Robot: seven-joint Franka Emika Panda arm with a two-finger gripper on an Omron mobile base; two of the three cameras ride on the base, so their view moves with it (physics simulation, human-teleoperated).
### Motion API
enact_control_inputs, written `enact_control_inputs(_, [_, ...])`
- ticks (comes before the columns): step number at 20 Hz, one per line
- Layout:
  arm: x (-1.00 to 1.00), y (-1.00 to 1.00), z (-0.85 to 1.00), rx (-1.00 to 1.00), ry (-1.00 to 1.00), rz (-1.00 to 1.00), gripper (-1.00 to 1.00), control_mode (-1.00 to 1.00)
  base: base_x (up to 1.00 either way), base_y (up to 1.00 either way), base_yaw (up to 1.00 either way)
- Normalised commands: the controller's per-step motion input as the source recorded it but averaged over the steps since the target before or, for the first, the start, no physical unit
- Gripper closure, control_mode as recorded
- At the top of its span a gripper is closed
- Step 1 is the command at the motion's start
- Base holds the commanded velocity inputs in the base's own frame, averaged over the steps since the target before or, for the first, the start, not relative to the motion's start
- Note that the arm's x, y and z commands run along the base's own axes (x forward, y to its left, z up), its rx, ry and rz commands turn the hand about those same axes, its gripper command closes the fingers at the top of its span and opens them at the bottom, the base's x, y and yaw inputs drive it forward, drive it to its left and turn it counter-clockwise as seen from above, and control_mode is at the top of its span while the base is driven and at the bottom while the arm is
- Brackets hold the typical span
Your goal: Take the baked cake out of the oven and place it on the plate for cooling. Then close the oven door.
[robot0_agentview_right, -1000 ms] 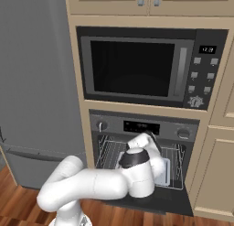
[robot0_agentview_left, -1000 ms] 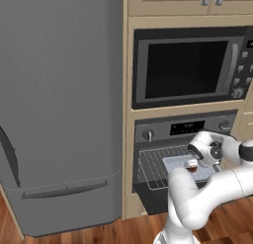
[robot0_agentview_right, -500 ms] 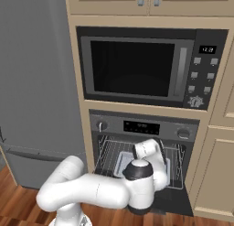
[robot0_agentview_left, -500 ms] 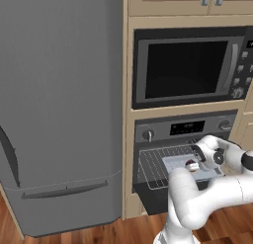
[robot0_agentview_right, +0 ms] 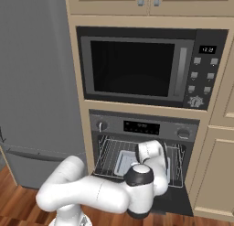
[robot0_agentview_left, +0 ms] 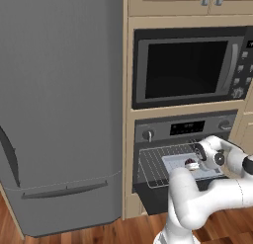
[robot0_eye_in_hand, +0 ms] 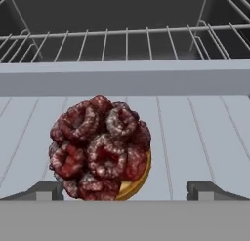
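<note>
The arm still reaches into the oven (robot0_agentview_left: pixel 184 128): the hand is over the pale grey tray (robot0_agentview_left: pixel 174 162), right of centre in the left base view. The gripper (robot0_eye_in_hand: pixel 124 190) is spread wide with nothing in it, its tips low in the hand view on either side of the baked cake (robot0_eye_in_hand: pixel 100 147), not yet touching it. The cake, topped with dark red berries, sits on the tray on the wire rack (robot0_agentview_left: pixel 154 165), bottom centre of the hand view. I'd say the grasp comes next. The oven door (robot0_agentview_right: pixel 176 198) hangs open at the bottom of the right base view. The oven's display and the microwave (robot0_agentview_right: pixel 144 67) clock are too small to read.
</note>
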Motion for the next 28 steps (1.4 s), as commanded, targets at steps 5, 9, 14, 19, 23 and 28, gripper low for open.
enact_control_inputs(5, [0.00,0.01,0.07,0.00,0.00,0.00,-1.00,-1.00,0.00,0.00,0.00])
enact_control_inputs(9, [0.01,0.04,0.03,0.00,0.00,0.00,-1.00,-1.00,0.00,0.00,0.00])
enact_control_inputs(14, [0.02,0.25,0.00,0.00,0.00,0.00,-1.00,-1.00,0.00,0.00,0.00])
enact_control_inputs(19, [0.14,0.25,0.00,0.00,0.00,0.00,-1.00,-1.00,0.00,0.00,0.00])
enact_control_inputs(23, [0.20,0.00,-0.02,0.00,0.00,0.00,-1.00,-1.00,0.00,0.00,0.00])
enact_control_inputs(28, [0.13,0.00,-0.07,0.00,0.00,0.00,-1.00,-1.00,0.00,0.00,0.00])
